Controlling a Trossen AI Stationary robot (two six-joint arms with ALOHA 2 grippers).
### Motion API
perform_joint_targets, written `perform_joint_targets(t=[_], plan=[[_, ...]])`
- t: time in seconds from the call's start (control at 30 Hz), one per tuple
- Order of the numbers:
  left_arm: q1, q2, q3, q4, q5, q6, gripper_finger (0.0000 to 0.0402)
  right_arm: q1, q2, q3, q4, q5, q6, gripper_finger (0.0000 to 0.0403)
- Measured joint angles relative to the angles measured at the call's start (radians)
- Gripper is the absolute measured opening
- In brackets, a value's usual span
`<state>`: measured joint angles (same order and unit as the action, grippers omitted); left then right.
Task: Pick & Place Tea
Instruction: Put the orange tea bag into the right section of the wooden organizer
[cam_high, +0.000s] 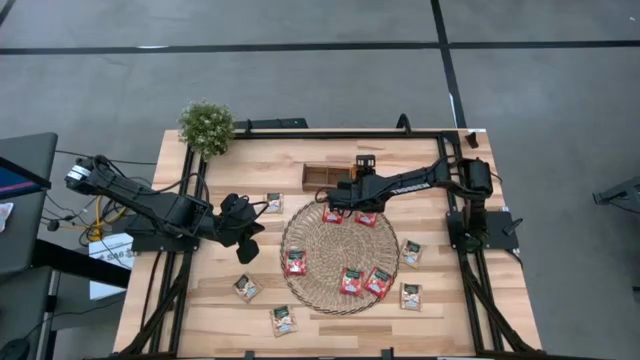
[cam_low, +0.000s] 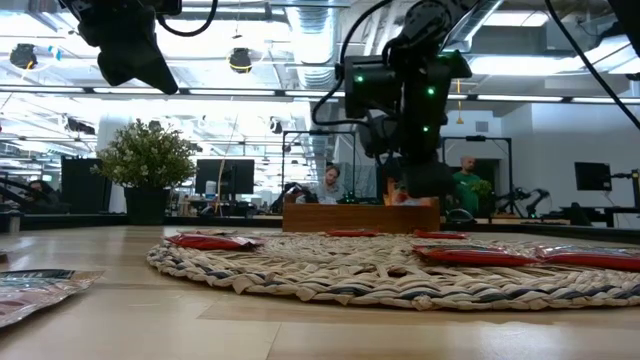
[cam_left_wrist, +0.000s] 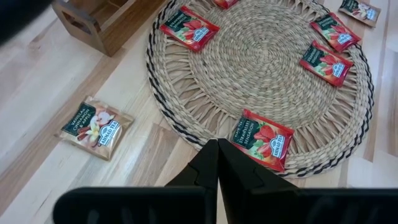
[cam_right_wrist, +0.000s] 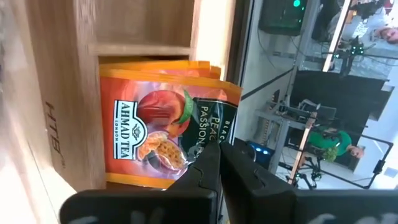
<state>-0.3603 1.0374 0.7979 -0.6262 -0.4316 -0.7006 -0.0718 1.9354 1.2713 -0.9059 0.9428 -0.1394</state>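
Most of the tea lies flat and untouched: red sachets (cam_high: 351, 281) are scattered on the round woven mat (cam_high: 330, 248), and whitish sachets (cam_high: 246, 288) sit on the bare table around it. The one that matters now is an orange sachet (cam_right_wrist: 155, 134), standing on edge against the wooden tray (cam_high: 320, 175) at the far side of the mat.

The right gripper (cam_right_wrist: 217, 152) is up at that tray. Its fingers are drawn tight together, pinching what looks like only a corner of the orange sachet. That thin hold is the first worry. With so little foil between the fingers, the packet could swivel or slide out as soon as the arm moves, and drop on the tray's rim or outside it.

The second worry is the tray itself. The sachet sits close to a wooden wall, so any sideways drift could catch its edge on the wood and fold it or pull it free. A further orange edge shows behind the packet. I cannot tell whether that is a second sachet, but if it is, releasing here might leave the two wedged crookedly.

The left gripper (cam_left_wrist: 217, 149) hangs over the table at the near-left edge of the mat, fingers closed on nothing. A red sachet (cam_left_wrist: 261, 138) lies just beyond its tips. From there I judge it must open before descending, or it will only push that sachet across the weave.
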Motion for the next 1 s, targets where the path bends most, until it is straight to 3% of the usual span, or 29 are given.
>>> perform_joint_targets(t=[1.0], plan=[[0.000, 0.000, 0.000, 0.000, 0.000, 0.004, 0.0000, -0.016, 0.000, 0.000, 0.028, -0.067, -0.027, 0.0000]])
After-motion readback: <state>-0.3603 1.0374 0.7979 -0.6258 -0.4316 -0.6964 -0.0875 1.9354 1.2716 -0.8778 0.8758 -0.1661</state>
